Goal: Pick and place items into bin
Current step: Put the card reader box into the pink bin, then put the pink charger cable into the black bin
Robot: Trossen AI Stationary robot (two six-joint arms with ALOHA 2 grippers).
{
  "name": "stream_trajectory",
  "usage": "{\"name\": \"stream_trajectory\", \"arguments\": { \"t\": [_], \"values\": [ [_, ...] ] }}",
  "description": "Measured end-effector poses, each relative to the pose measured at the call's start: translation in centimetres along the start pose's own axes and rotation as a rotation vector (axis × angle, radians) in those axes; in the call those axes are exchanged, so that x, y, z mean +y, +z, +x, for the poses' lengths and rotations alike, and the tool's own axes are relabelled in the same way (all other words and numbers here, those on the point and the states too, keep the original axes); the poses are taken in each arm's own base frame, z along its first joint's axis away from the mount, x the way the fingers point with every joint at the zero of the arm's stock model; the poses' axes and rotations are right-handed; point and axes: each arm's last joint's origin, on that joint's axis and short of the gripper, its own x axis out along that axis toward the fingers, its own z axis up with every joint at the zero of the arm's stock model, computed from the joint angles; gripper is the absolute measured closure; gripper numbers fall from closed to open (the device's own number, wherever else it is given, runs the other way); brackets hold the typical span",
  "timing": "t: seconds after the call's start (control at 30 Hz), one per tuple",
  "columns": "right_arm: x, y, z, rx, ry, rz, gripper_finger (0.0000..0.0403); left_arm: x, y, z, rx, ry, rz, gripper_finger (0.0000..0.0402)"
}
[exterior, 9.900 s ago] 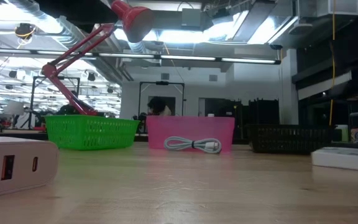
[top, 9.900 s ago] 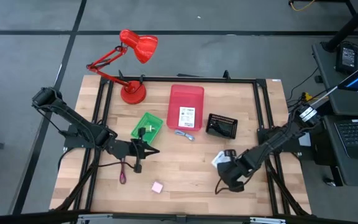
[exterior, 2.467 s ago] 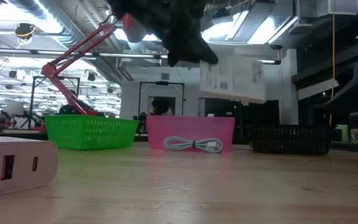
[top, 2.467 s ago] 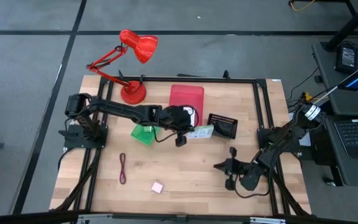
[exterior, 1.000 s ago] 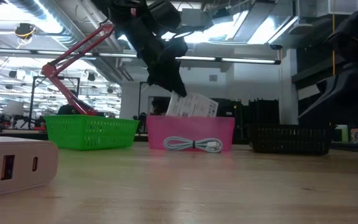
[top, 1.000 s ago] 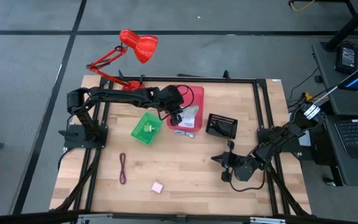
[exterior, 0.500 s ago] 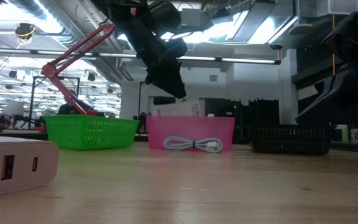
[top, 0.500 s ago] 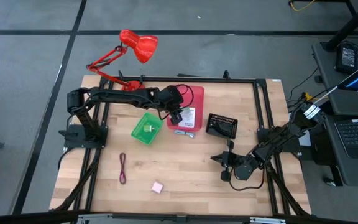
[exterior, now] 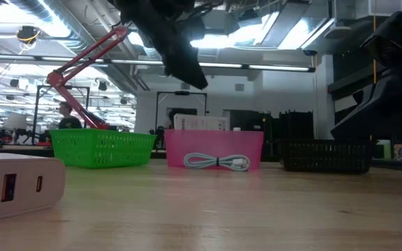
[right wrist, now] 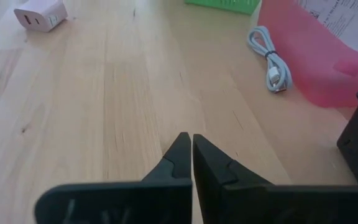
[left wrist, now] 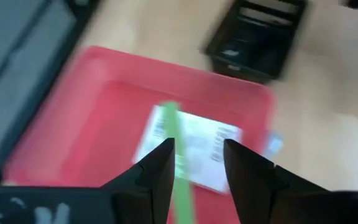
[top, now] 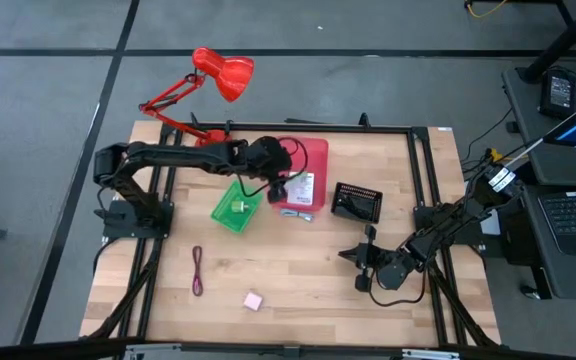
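Wooden table (top: 298, 270) bears pink bin (top: 298, 172), green basket (top: 236, 206).

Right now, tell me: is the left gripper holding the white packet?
No. The left gripper is open and empty, while the white packet lies inside the pink bin.
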Motion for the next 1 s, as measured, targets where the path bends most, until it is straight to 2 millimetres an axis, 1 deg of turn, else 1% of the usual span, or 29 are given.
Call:
{"name": "stream_trajectory", "arguments": {
  "t": [0.07,0.17,0.3,0.43,0.53,0.7,0.77,1.0],
  "values": [
    [0.0,0.0,0.0,0.0,0.0,0.001,0.0403,-0.6,-0.3,-0.2,0.029,-0.043,0.016,0.0275],
    [0.0,0.0,0.0,-0.003,0.001,0.004,0.0403,-1.2,-1.0,-0.1,0.103,-0.059,0.021,0.0284],
    [0.0,0.1,0.0,-0.007,0.001,0.009,0.0403,-2.0,-2.1,1.3,0.199,-0.07,0.033,0.0302],
    [-0.2,0.3,0.3,-0.013,-0.01,0.022,0.0403,-2.6,-2.6,2.4,0.228,-0.079,0.062,0.0322],
    [-0.4,0.4,0.5,-0.013,-0.021,0.024,0.0403,-2.5,-3.0,3.1,0.251,-0.028,0.07,0.0337],
    [-0.5,0.5,0.6,-0.015,-0.025,0.009,0.0403,-1.8,-3.1,3.4,0.259,0.138,0.086,0.0356],
    [-0.5,0.5,0.6,-0.015,-0.026,0.009,0.0403,-1.5,-3.0,3.4,0.253,0.179,0.086,0.0362],
    [-0.7,0.6,0.8,-0.014,-0.038,0.014,0.0403,-1.1,-3.1,3.5,0.257,0.184,0.078,0.0376]
  ]
}}
